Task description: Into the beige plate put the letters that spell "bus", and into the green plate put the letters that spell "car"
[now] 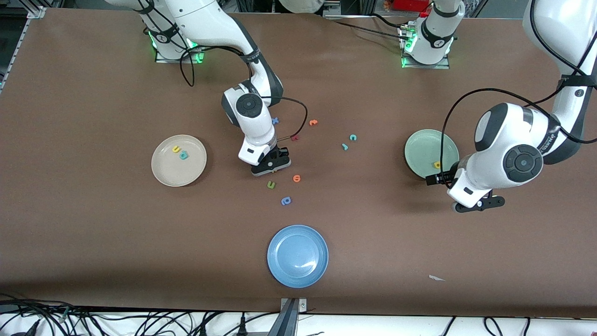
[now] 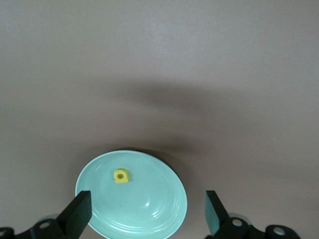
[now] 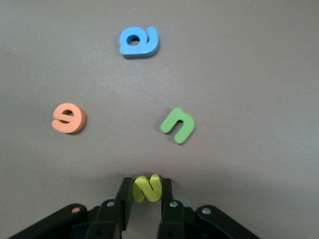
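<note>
My right gripper [image 3: 147, 191] is shut on the yellow s [image 3: 147, 187], down at the table beside the green u-shaped letter [image 3: 178, 125]; in the front view it [image 1: 272, 169] is mid-table. The beige plate [image 1: 186, 170] holds the yellow u [image 1: 176, 149] and teal b [image 1: 183, 155]. The green plate [image 1: 426, 147] holds the yellow a [image 1: 437, 164]. The teal c [image 1: 353, 137] and teal r [image 1: 345, 147] lie on the table between the plates. My left gripper [image 2: 147, 206] hangs open and empty over the green plate's [image 2: 149, 214] edge, the yellow a [image 2: 120, 176] ahead of it.
Orange letters [image 1: 313, 122] [image 1: 296, 178], a dark red letter [image 1: 295, 137], a blue letter [image 1: 275, 120], the green u-shape [image 1: 271, 185] and a blue b/p shape [image 1: 286, 201] lie around my right gripper. A blue plate [image 1: 297, 255] sits near the table's front edge.
</note>
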